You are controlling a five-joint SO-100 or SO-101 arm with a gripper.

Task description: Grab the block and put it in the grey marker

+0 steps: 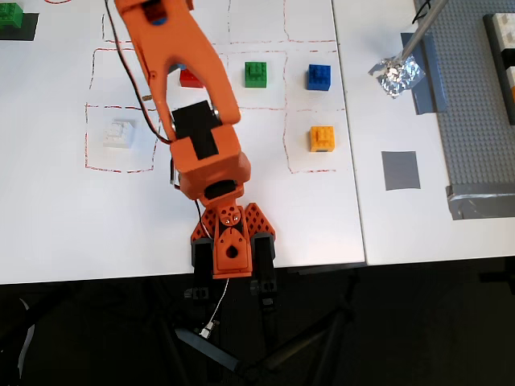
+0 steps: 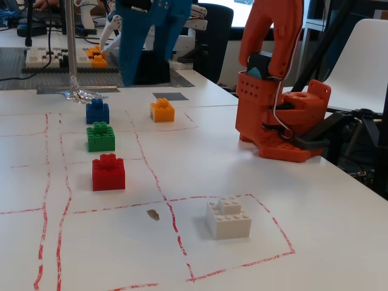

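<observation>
No small black cube-shaped block is identifiable on the white surface point(image 1: 265, 217). The flat grey square tape marker point(image 1: 401, 170) lies bare, awaiting it. The orange arm's hand is out of view, so its state cannot be told.

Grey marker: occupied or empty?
Empty. The overhead view shows the grey marker as bare tape with nothing on it; the orange block sits apart from it.

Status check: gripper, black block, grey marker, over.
Gripper unreadable, arm runs off frame. Black block not in sight. Grey marker bare, foil well clear of it.
</observation>
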